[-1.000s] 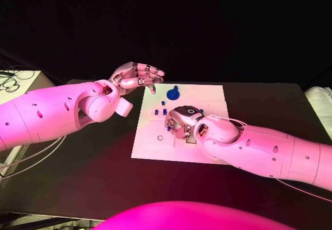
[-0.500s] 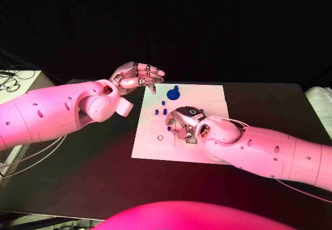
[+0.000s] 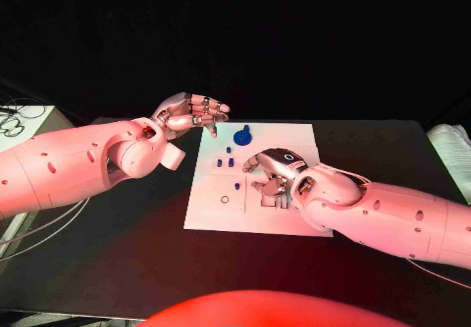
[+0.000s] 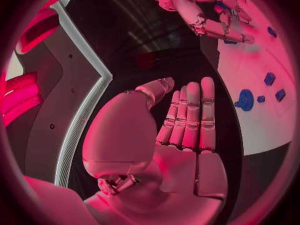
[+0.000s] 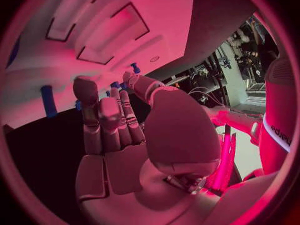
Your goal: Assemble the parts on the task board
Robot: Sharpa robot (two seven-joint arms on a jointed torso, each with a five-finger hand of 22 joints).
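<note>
The white task board lies in the middle of the black table. A large round blue part stands near its far edge, with small blue parts in front of it and another blue part nearer the middle. My right hand hovers over the board's centre, fingers bent down, nothing in it. In the right wrist view its fingers are apart and bare, with a blue peg beyond them. My left hand hangs raised off the board's far left corner; its palm is bare.
A small ring mark and rectangular recesses sit on the board by my right hand. Cables lie on a pale surface at the far left. A white object sits at the table's right edge.
My right hand has shifted a little to the right over the board, uncovering the small blue part beside it. The left hand has stayed in place.
</note>
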